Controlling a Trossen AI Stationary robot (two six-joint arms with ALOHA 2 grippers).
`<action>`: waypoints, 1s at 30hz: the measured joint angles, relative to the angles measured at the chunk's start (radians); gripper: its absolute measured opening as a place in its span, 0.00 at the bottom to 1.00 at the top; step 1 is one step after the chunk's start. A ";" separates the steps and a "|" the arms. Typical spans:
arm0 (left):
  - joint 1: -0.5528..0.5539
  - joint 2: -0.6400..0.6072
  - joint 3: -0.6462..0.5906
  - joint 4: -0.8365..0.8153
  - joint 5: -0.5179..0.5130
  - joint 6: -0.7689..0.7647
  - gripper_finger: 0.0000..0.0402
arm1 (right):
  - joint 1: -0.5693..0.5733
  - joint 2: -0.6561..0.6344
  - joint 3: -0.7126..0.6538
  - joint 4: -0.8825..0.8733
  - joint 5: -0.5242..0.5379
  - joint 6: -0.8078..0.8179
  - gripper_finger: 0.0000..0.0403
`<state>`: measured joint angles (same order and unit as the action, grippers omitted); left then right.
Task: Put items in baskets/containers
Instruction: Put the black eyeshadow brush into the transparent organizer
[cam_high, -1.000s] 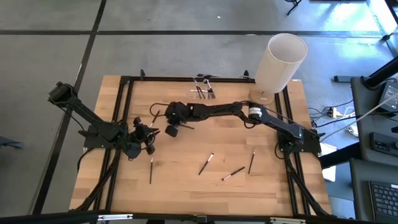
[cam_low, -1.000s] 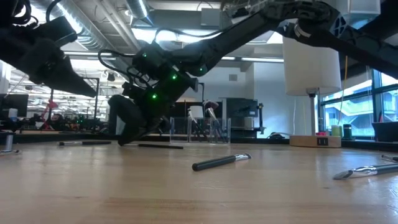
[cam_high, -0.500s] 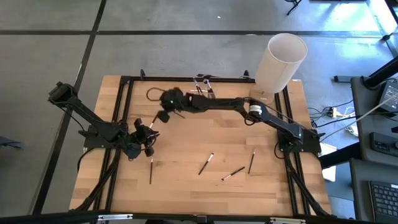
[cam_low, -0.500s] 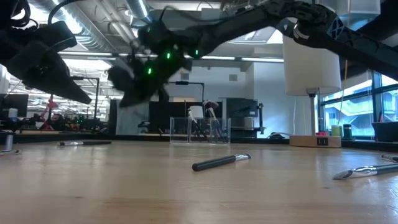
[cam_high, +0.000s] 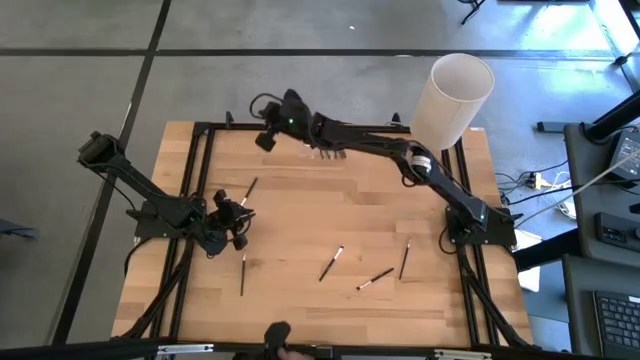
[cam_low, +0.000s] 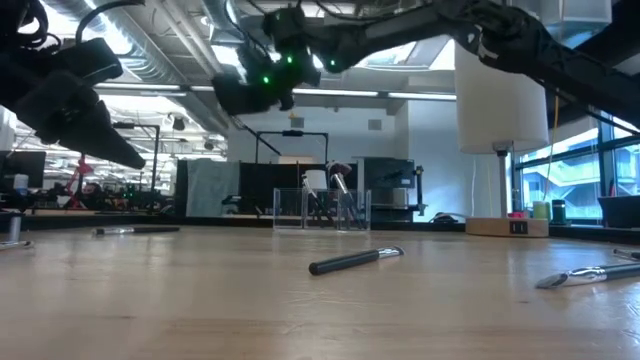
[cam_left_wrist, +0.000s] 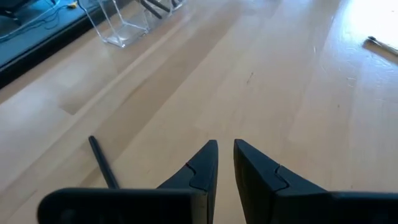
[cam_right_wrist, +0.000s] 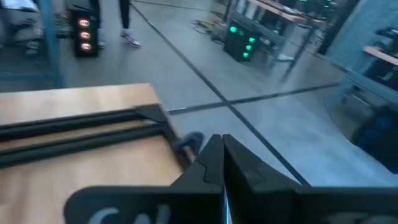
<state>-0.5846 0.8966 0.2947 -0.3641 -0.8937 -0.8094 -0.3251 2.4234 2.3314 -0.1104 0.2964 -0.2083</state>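
Since a second ago the right gripper has lifted off the mid-table boards and swung to the far edge of the table, while the left gripper has stayed low at the left side.

Going left to right in the high view, a brush lies just in front of the left gripper and another just beyond it. Three more brushes lie loose toward the right front. The clear holder sits at the far edge with several brushes standing in it, and the white cylinder rises at the far right corner.

The low view alone shows how high the right gripper hangs, well above the holder and to its left. Only the left wrist view shows a dark handle lying beside the left fingers, which stand slightly apart with bare wood between them, holding nothing. Only the right wrist view shows that gripper's fingers pressed nearly together; a thin pale sliver shows between them, but whether that is a brush cannot be told. Beyond them lie the table's corner frame, the floor, and a person's legs far off
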 joint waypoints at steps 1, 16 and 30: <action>0.000 0.000 0.000 -0.002 0.007 0.000 0.12 | -0.008 0.004 0.000 -0.006 -0.003 -0.006 0.00; -0.003 0.000 0.000 -0.014 0.035 0.001 0.12 | -0.018 -0.003 -0.406 0.691 0.114 -0.033 0.01; -0.003 0.000 0.000 -0.015 0.026 0.002 0.12 | 0.019 -0.005 -0.458 0.764 0.398 -0.137 0.01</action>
<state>-0.5873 0.8967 0.2947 -0.3790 -0.8678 -0.8077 -0.3061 2.4180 1.8736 0.6537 0.6943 -0.3450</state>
